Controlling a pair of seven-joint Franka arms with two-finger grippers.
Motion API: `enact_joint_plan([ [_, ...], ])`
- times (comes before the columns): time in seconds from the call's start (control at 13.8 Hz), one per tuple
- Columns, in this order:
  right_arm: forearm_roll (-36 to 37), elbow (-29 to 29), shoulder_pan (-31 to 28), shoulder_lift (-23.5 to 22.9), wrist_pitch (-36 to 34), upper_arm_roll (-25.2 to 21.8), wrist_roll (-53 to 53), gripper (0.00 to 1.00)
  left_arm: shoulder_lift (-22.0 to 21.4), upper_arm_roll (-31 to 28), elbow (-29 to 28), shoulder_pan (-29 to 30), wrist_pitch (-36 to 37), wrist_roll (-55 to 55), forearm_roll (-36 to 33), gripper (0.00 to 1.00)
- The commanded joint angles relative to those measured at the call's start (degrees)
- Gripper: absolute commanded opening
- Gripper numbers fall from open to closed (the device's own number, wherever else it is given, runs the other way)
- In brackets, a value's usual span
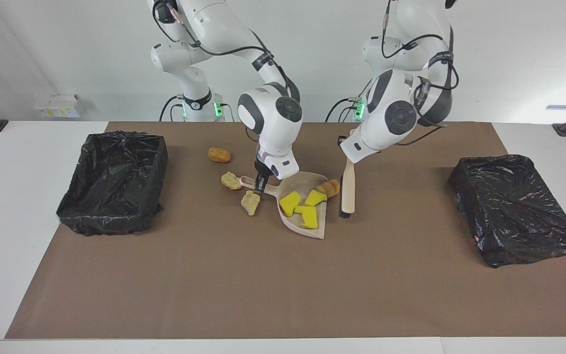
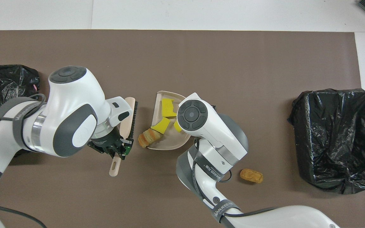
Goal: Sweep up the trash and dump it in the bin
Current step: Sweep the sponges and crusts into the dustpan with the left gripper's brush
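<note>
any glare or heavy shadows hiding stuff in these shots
Facing view: bright window glare only at the edge by the left arm's bin, hiding nothing; soft shadows under the dustpan. Overhead view: even light, but the right arm covers part of the dustpan; bin liners show faint sheen.

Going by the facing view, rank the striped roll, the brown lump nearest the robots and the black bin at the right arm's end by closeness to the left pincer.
1. Striped roll, at the dustpan's edge beside the brush that the left pincer holds.
2. Brown lump, alone on the mat toward the right arm.
3. Black bin, at the right arm's end.
</note>
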State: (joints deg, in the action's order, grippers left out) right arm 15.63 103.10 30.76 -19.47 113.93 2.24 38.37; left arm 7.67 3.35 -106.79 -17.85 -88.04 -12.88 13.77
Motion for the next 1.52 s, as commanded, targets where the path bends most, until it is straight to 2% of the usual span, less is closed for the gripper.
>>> enact_joint_plan([
  [0.0,0.9,0.26,-1.57,0.39,0.86,0.31,1.61,0.0,-3.35,0.16,-5.94,1.68,-0.37,-8.26,3.27,0.0],
  [0.15,0.9,0.26,-2.02,0.48,1.29,0.31,2.24,0.0,-9.22,0.25,-15.94,0.37,-6.32,-12.15,8.53,0.0],
  [0.29,0.81,1.14,-2.1,0.57,2.88,0.31,2.76,0.0,-11.71,0.34,-21.16,-3.49,-14.59,-12.87,10.05,0.0],
  [0.51,0.81,2.46,-2.1,0.92,6.47,0.4,3.03,0.0,-8.47,0.34,-20.82,-10.43,-22.77,-7.18,10.14,0.0],
  [0.65,0.81,3.86,-1.49,0.84,9.9,0.4,3.12,0.0,-7.5,0.43,-19.08,-11.07,-23.67,-4.97,10.23,0.0],
  [0.8,0.81,3.61,-1.49,0.75,10.18,0.4,5.56,0.0,-5.4,0.43,-16.18,-10.98,-26.47,-5.22,11.62,0.0],
  [0.94,0.89,3.08,-1.49,0.66,9.39,0.31,6.1,0.0,-3.46,0.25,-12.49,-10.46,-22.65,-6.54,11.9,0.0],
  [1.09,0.81,2.55,-2.01,1.01,8.86,0.31,6.54,0.0,-3.8,-0.1,-12.21,-9.84,-18.94,-7.33,10.85,0.0],
  [1.23,0.81,2.46,-2.54,1.8,8.07,0.31,8.04,0.0,-4.24,-0.54,-9.86,-7.91,-14.82,-6.55,4.82,0.0],
  [1.31,0.72,2.46,-2.72,2.58,7.2,0.31,8.13,0.0,-4.24,-0.54,-6.62,-7.56,-10.01,-5.76,1.21,0.0],
  [1.45,0.81,2.46,-3.68,4.25,5.44,0.31,8.22,0.0,-4.24,-0.71,-1.85,-6.51,-1.73,-1.28,-1.1,0.0],
])
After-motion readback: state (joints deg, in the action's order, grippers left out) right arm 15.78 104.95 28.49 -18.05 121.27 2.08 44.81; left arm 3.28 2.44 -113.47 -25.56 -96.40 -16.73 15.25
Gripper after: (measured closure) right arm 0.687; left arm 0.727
